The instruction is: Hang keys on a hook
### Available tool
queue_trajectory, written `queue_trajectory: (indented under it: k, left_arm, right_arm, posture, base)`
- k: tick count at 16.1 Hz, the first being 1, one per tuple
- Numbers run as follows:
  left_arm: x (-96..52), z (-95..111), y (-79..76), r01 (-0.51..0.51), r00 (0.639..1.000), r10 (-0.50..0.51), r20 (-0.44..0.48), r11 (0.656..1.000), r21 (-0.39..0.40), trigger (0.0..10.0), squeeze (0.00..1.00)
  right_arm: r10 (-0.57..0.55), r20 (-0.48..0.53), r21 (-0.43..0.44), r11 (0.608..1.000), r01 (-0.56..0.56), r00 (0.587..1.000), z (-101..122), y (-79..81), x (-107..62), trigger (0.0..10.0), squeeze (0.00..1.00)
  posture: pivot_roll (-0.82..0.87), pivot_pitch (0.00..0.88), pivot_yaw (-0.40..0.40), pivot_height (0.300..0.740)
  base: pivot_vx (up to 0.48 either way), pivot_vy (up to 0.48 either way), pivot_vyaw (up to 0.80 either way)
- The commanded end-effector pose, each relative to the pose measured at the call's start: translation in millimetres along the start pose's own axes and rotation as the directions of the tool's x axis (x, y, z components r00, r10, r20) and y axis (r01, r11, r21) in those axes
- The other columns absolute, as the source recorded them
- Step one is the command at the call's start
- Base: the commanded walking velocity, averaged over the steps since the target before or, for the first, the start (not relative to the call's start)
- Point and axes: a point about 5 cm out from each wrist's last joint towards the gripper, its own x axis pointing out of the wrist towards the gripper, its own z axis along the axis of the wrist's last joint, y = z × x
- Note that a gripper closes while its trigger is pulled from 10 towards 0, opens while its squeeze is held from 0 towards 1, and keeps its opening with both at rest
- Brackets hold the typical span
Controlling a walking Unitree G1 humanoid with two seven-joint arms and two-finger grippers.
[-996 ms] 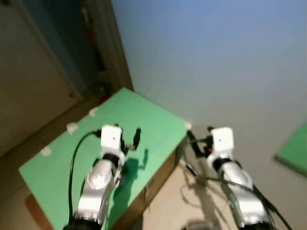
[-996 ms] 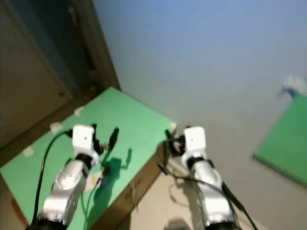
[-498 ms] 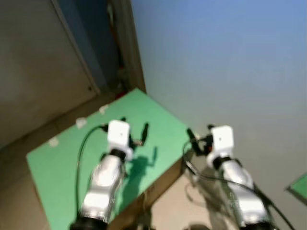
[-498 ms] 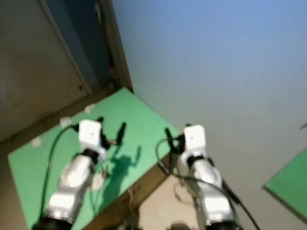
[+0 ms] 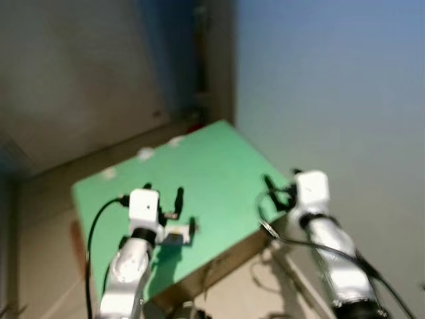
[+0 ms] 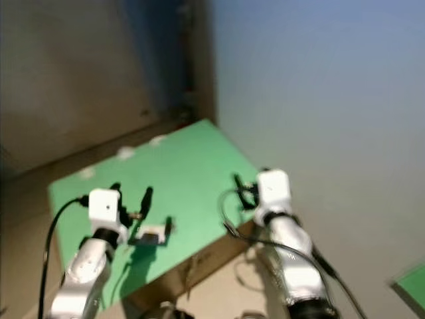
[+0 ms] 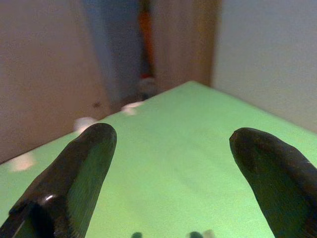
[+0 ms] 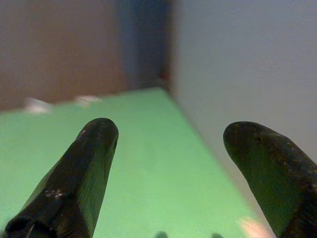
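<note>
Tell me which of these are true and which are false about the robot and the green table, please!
1. The left hand is open, with nothing between its fingers. True.
2. The table top is red. False: it is green.
3. The right hand is shut tight. False: its two fingers stand wide apart.
4. The left hand is over the green table top. True.
5. A bunch of keys is pinched in the right hand. False: nothing is between its fingers.
</note>
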Motion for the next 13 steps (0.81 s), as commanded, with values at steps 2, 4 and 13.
queue_trajectory:
  k: [2,4,13]
  left_arm:
    - [14.3,15,-0.5,-0.002,0.999,0.002,0.045,1.0,-0.006,10.0,0.0]
    - [18.2,15,4.5,-0.013,0.999,0.014,0.039,1.0,-0.01,10.0,0.0]
    - [30.7,18,9.1,0.019,1.0,-0.02,0.018,0.999,0.048,10.0,0.0]
  right_arm:
    - [0.021,-0.016,-0.009,1.0,-0.021,1.0,-3,3.1,1.2,10.0,0.03]
    - [0.029,-0.021,-0.013,0.999,-0.03,0.999,-3,4.4,2.6,10.0,0.03]
    - [0.036,-0.039,-0.016,0.999,-0.037,0.999,-8,7.9,1.5,10.0,0.0]
  posture:
    - [-0.2,0.02,0.112,0.72]
    - [-0.21,0.024,0.113,0.72]
    - [-0.21,0.03,0.12,0.72]
  base:
    - [0.0,0.0,0.8]
    - [0.0,0.0,0.8]
    - [0.0,0.0,0.44]
